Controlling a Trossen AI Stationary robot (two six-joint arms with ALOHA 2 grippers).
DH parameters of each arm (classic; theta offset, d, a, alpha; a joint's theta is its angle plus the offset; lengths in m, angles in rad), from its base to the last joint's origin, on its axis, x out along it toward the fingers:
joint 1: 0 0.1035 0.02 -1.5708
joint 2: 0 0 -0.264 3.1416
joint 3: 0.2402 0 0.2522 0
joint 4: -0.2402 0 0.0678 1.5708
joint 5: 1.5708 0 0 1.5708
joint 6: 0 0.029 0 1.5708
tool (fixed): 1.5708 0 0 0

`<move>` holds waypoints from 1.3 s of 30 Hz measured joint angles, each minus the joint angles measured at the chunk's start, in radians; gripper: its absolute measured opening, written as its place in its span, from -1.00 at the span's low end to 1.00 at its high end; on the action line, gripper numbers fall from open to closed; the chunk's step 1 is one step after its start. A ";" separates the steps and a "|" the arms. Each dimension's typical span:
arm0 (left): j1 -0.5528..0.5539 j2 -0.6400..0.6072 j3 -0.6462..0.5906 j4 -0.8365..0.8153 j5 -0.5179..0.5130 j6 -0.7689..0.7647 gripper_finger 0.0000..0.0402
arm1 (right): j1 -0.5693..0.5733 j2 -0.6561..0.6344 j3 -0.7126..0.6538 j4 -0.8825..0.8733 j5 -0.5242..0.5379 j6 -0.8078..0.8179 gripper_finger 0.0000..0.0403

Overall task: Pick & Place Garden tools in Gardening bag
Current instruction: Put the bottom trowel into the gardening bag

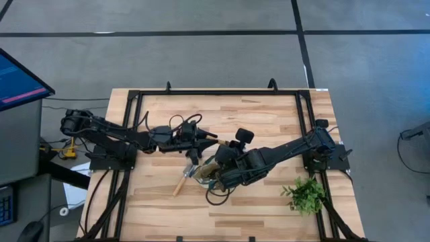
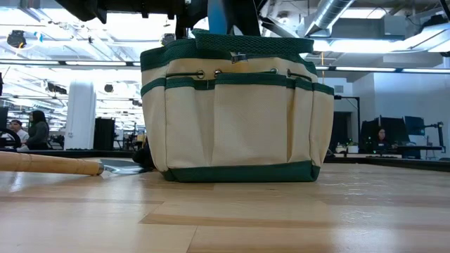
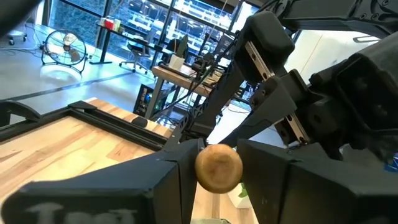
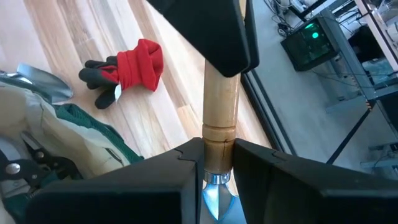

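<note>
Both grippers are on one wooden-handled tool held above the tan gardening bag with green trim, which stands on its base at mid-table. My left gripper is part open around the handle's free end, and my right gripper is shut on it near the metal neck. A second wooden-handled trowel lies flat on the table left of the bag, also seen from above. A red and black glove lies on the boards beyond the bag. My left gripper has the handle's rounded free end between its two fingers, not yet closed on it, coming from the table's left. The tool is lifted clear of the table. My right gripper pinches the handle just above the metal neck between its two fingers, which lie across it, coming from the table's right. The bluish metal part shows below the fingers, and the tool is clear of the table.
A leafy green sprig lies at the table's near right. A dark metal tool shows inside the bag's open top. The black frame rails run along the table's sides. A monitor stands off the left edge.
</note>
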 joint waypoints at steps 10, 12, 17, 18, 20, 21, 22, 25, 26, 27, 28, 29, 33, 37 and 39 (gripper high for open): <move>0.000 0.000 0.000 -0.002 0.001 0.001 -0.60 | 0.000 0.000 0.000 0.001 0.000 0.000 -0.75; 0.000 0.000 0.000 -0.001 0.002 0.018 -0.67 | 0.000 0.000 0.000 0.001 -0.001 0.000 -0.75; 0.000 0.000 0.000 0.000 0.003 0.028 -0.73 | 0.000 0.000 0.000 0.000 -0.004 0.000 -0.75; 0.000 0.000 0.000 -0.001 0.004 0.032 -0.72 | 0.000 0.000 0.000 0.000 -0.006 0.000 -0.75; 0.000 0.000 0.000 -0.001 0.005 0.055 -0.70 | 0.000 0.000 0.000 0.002 -0.017 -0.001 -0.75; 0.000 0.000 0.000 -0.002 0.006 0.064 -0.70 | -0.001 0.000 0.000 0.002 -0.026 -0.001 -0.74; 0.000 0.000 0.000 -0.004 0.007 0.066 -0.70 | -0.001 0.000 0.000 0.003 -0.037 -0.007 -0.71; -0.001 0.001 -0.001 -0.011 0.010 0.069 -0.73 | -0.002 -0.001 0.000 0.006 -0.100 -0.043 -0.57; -0.001 0.002 -0.002 -0.010 0.014 0.071 -0.74 | -0.002 -0.001 0.000 -0.003 -0.131 -0.059 -0.52; -0.001 0.002 -0.002 -0.004 0.016 0.073 -0.74 | 0.001 -0.004 -0.001 -0.013 -0.154 -0.075 -0.47; -0.002 0.002 -0.002 -0.001 0.017 0.076 -0.74 | 0.003 -0.009 -0.001 -0.018 -0.175 -0.084 -0.42; -0.002 0.002 -0.002 -0.001 0.017 0.077 -0.74 | 0.005 -0.015 -0.001 -0.026 -0.194 -0.088 -0.37; -0.002 0.000 -0.001 0.008 0.014 0.082 -0.74 | 0.017 -0.039 0.024 -0.076 -0.213 -0.075 -0.29; 0.000 -0.015 -0.001 0.015 -0.001 0.123 -0.74 | 0.038 -0.068 0.082 -0.132 -0.217 -0.074 -0.33; 0.007 -0.025 0.000 0.012 -0.001 0.125 -0.74 | 0.052 -0.082 0.117 -0.153 -0.215 -0.067 -0.39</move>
